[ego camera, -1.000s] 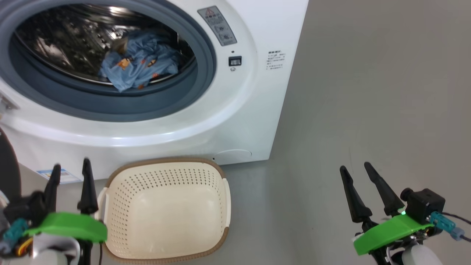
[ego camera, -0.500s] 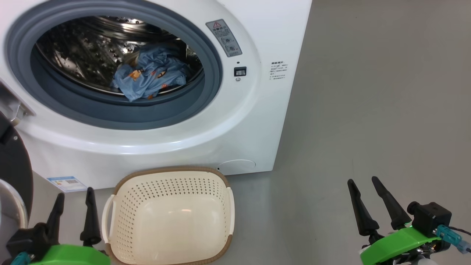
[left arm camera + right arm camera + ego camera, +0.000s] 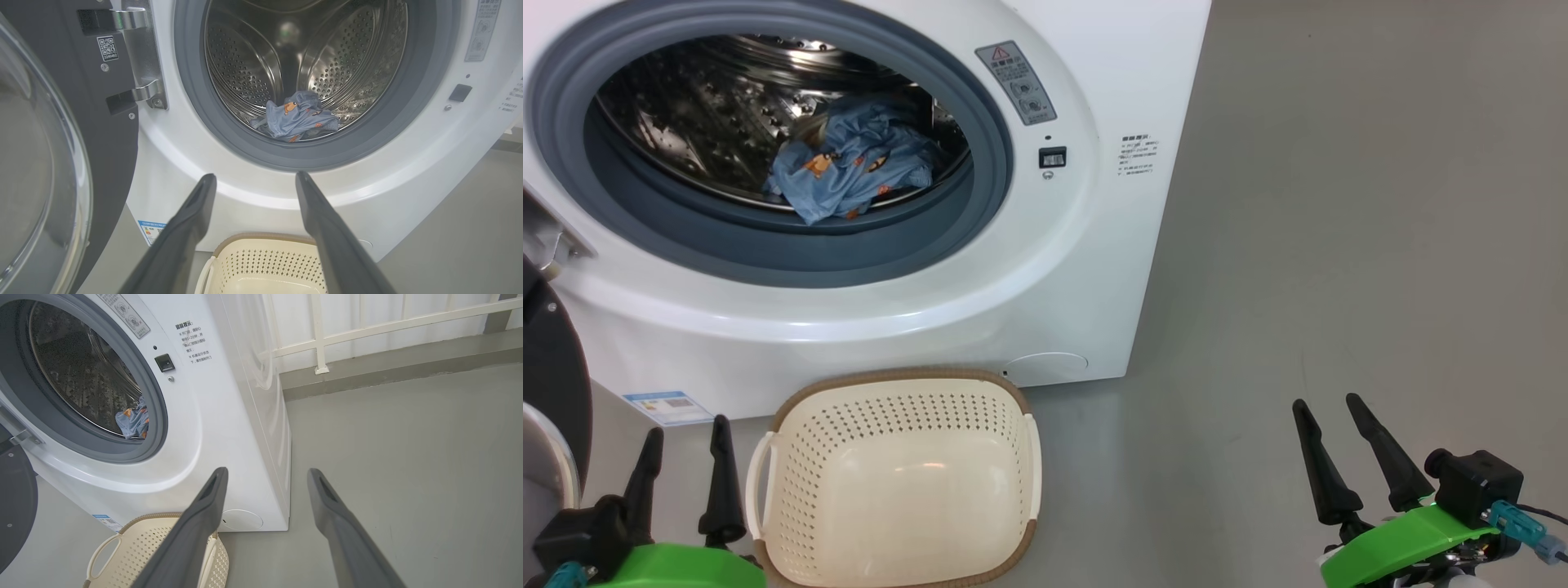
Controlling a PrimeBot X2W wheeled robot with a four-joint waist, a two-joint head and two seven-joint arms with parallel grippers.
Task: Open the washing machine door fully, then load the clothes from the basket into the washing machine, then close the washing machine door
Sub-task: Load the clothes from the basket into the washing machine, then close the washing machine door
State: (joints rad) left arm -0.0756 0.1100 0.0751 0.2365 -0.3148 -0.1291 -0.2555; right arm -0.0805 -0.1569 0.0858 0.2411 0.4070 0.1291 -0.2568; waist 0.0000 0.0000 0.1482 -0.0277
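Both spread and empty — left hand, right hand — washing machine door cropped leftward.

L end effector agape; R too

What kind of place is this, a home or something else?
Probably a laundry corner, maybe a balcony or utility room: a white washing machine stands on a bare grey floor, a basket sits before it, and a white railing runs beyond.
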